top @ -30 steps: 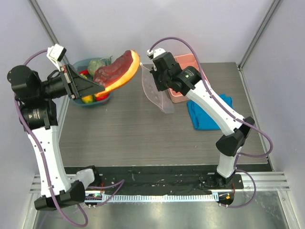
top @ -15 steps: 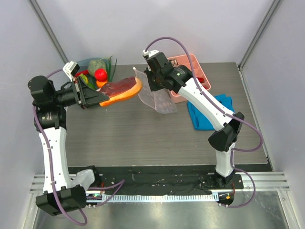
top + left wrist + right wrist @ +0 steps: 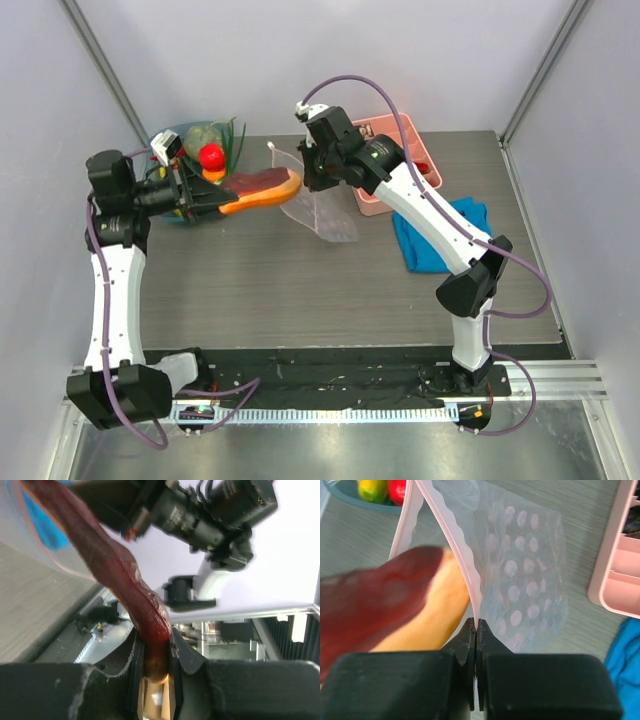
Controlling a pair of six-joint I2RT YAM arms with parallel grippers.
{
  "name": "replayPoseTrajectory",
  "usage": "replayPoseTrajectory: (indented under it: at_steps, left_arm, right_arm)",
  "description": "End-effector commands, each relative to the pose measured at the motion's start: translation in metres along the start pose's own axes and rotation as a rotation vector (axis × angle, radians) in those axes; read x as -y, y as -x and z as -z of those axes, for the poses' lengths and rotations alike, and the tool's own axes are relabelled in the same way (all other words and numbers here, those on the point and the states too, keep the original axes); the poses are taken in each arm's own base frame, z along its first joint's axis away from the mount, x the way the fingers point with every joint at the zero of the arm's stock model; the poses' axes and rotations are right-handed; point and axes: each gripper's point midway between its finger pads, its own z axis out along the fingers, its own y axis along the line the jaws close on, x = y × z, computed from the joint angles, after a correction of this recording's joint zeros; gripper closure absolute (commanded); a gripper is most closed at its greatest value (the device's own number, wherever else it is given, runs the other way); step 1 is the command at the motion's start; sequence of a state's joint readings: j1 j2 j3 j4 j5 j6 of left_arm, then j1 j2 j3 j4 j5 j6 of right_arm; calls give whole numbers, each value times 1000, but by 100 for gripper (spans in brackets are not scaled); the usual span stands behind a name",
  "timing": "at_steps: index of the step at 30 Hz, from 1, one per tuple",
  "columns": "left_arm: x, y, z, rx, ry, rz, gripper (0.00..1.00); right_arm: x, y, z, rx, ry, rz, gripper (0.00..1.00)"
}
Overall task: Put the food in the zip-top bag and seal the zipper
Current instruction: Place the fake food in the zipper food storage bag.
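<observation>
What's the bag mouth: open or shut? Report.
Open: in the right wrist view its pink zipper strips stand apart, the food slice's tip between them.

Bright, even light; blurry wrist close-ups

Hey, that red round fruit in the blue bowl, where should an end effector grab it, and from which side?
Grip the red fruit across its round middle, coming down from above. It seems to sit atop the pile in the blue bowl, top exposed, while the bowl's wall and neighbouring produce likely block a sideways approach.
</observation>
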State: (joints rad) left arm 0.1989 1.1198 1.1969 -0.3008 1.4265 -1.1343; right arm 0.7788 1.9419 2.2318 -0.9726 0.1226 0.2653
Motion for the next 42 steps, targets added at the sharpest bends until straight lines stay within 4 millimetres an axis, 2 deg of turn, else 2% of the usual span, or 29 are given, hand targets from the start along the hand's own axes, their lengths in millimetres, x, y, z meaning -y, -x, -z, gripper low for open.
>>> replayPoseTrajectory:
  at_steps: [1,2,3,5,7,8,10,12,16,17,19,20,23,26,29,36,40,42]
  left_arm:
    - [-39,-9,-17,-29,263,-156,100]
    - [-29,-12,-21,-62,328,-256,100]
    - [-38,-28,-33,-141,382,-297,100]
    - [-53,-22,-34,-112,437,-272,100]
    - [-45,-9,-32,3,460,-364,100]
    - [-51,-7,-32,28,467,-382,100]
    - [-49,5,-35,107,492,-470,100]
    - [-51,6,-37,121,515,-509,100]
    - [-59,4,-50,73,514,-465,100]
    - [-57,-2,-59,20,460,-413,100]
    - [-56,-6,-64,-5,433,-350,100]
    - [-62,-6,-66,-6,442,-323,100]
    - [-66,9,-67,91,473,-348,100]
    - [-62,12,-74,111,469,-370,100]
    - [-66,12,-83,106,481,-319,100]
    - [-77,15,-91,203,624,-484,100]
    - [-84,22,-91,282,752,-558,94]
    - [-87,17,-96,257,761,-557,92]
  right_arm:
    - [-27,11,10,26,110,-44,99]
    - [-28,10,11,23,115,-52,99]
    - [-29,9,11,19,120,-54,99]
    - [-30,9,12,18,125,-66,99]
    - [-32,10,14,20,133,-79,99]
    - [-37,10,18,14,163,-81,99]
    - [-42,10,20,11,185,-98,99]
    - [-45,13,25,19,205,-112,99]
    - [-55,18,32,26,257,-126,99]
    - [-55,19,32,30,260,-124,99]
    - [-56,23,32,41,264,-128,99]
    - [-56,25,32,49,269,-131,99]
    - [-61,26,34,41,301,-149,99]
    - [-66,21,37,24,329,-166,99]
    - [-66,19,34,15,330,-182,99]
    - [-77,30,37,24,382,-236,99]
    - [-79,32,39,18,400,-275,99]
    - [-78,33,39,15,406,-303,99]
